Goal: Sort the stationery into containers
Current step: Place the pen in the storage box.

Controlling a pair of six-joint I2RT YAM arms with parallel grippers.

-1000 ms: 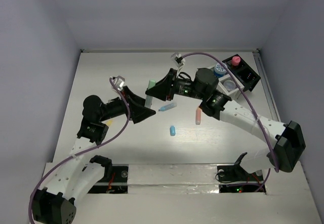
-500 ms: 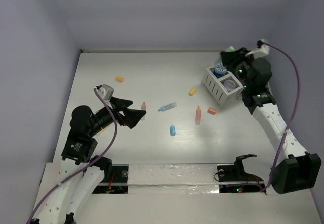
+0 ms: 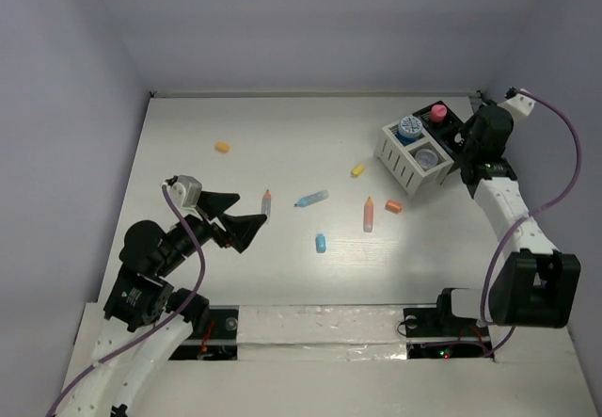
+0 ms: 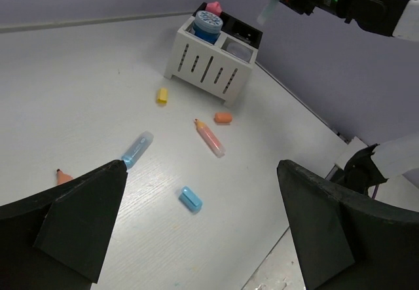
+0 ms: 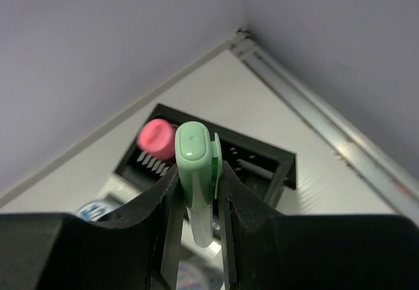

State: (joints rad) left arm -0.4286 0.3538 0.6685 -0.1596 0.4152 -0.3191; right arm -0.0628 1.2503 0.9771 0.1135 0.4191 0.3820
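My right gripper (image 3: 467, 142) is shut on a mint-capped marker (image 5: 196, 172) and holds it upright above the black half (image 5: 265, 152) of the organizer (image 3: 406, 170). The pink jar (image 5: 156, 137) sits in the black half, and the blue jar (image 3: 408, 128) and grey jar (image 3: 427, 157) in the white half. My left gripper (image 3: 237, 217) is open and empty over the table's left. Between its fingers in the left wrist view lie a blue capsule (image 4: 190, 199), an orange pen (image 4: 211, 137) and a blue pen (image 4: 136, 148).
A yellow capsule (image 3: 357, 169) and an orange capsule (image 3: 393, 207) lie near the organizer. Another orange capsule (image 3: 222, 147) lies at the far left. A small white pen with an orange tip (image 3: 266, 202) lies just beyond my left gripper. The right wall stands close behind the organizer.
The right arm has swung from the table's middle to the organizer at the far right, carrying the mint marker. The left arm has drawn back toward the near left.
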